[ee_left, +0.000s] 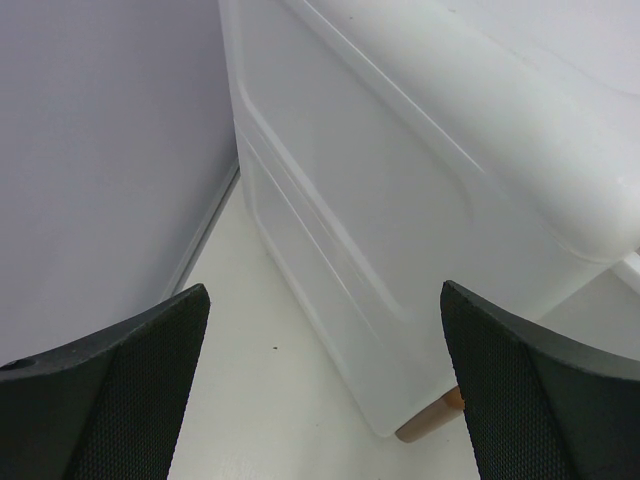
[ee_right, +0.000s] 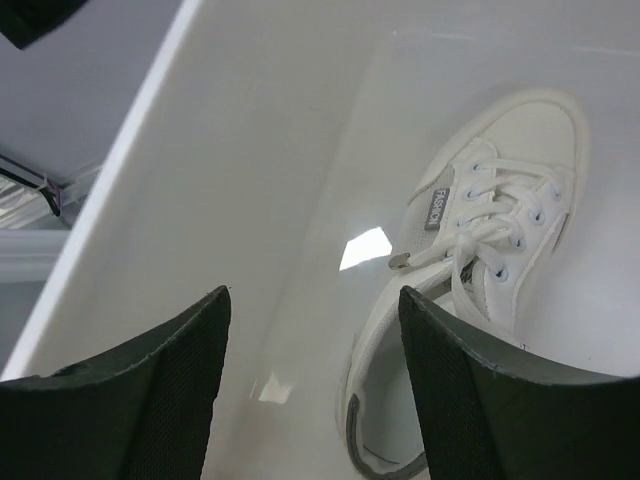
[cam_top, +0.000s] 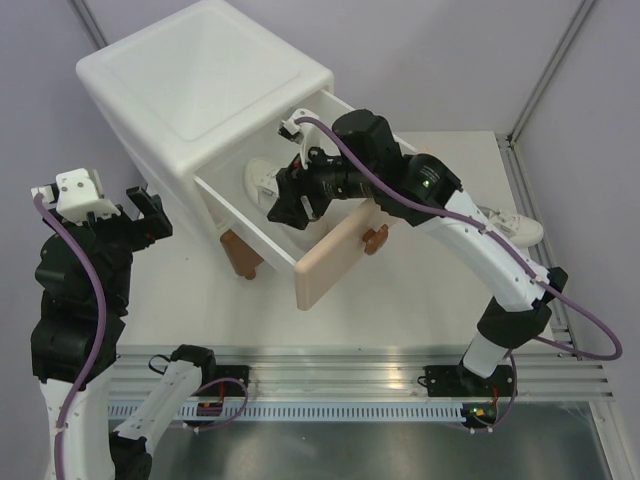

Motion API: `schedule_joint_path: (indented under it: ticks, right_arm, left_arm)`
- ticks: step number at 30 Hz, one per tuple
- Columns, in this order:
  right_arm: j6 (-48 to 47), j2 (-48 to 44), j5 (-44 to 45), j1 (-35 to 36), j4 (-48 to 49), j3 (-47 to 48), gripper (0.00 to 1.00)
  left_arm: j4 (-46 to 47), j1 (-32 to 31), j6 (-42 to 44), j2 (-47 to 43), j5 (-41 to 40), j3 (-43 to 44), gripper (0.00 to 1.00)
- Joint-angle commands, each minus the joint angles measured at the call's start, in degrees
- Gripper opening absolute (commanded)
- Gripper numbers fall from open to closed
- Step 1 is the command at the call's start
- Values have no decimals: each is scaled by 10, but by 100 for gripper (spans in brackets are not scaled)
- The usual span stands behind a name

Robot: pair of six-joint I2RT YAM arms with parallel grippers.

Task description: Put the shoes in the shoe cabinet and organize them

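Jaws on the right arm (cam_top: 480, 240) are standing apart and empty inside the open drawer (cam_top: 330, 255) of the cabinet (cam_top: 200, 90). One white sneaker (ee_right: 470, 290) is lying on the drawer floor just beyond them, untouched. A second sneaker (cam_top: 515, 228) is resting on the desk (cam_top: 390, 320), partly hidden by that arm. Jaws on the left arm (cam_top: 75, 290) are standing apart, empty, beside the cabinet.

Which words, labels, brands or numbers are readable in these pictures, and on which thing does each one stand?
"FASHION": on the small grey tag beside the laces of the white shoe lying in the open drawer; small, but it reads so.
No other text: the cabinet, the table and the arms show nothing readable.
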Motion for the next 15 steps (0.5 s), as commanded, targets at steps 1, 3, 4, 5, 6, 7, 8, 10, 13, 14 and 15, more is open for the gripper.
schedule_joint_path:
  ticks: [1, 3, 4, 5, 6, 7, 8, 10, 13, 14, 15]
  right_arm:
    - [10, -43, -20, 1, 48, 26, 73]
    - [12, -52, -25, 1, 53, 20, 74]
    - [13, -55, -27, 1, 60, 13, 74]
    - [13, -59, -30, 1, 63, 8, 74]
    - [14, -70, -33, 1, 68, 2, 74]
    - [15, -76, -33, 1, 81, -5, 74]
    - [15, -82, -29, 1, 89, -20, 74]
    - [16, -100, -20, 1, 104, -31, 74]
    - [27, -109, 22, 1, 105, -13, 76]
    - [30, -110, 35, 2, 104, -8, 76]
    - [32, -116, 67, 1, 104, -4, 77]
  left_arm:
    - [-3, -3, 24, -3, -13, 16, 100]
    - [-3, -3, 24, -2, -13, 17, 100]
    - [-4, -3, 21, -1, -14, 18, 100]
    - [-4, -3, 20, -2, -13, 18, 100]
    - [-4, -3, 20, -2, -14, 16, 100]
    - [-3, -3, 20, -3, -16, 16, 100]
    - [-4, -3, 20, -3, -18, 15, 100]
    - [-3, -3, 20, -3, -22, 15, 100]
    - [-3, -3, 21, -1, -30, 19, 100]
    - [-3, -3, 22, -1, -31, 21, 100]
    - [-3, -3, 22, -1, -33, 23, 100]
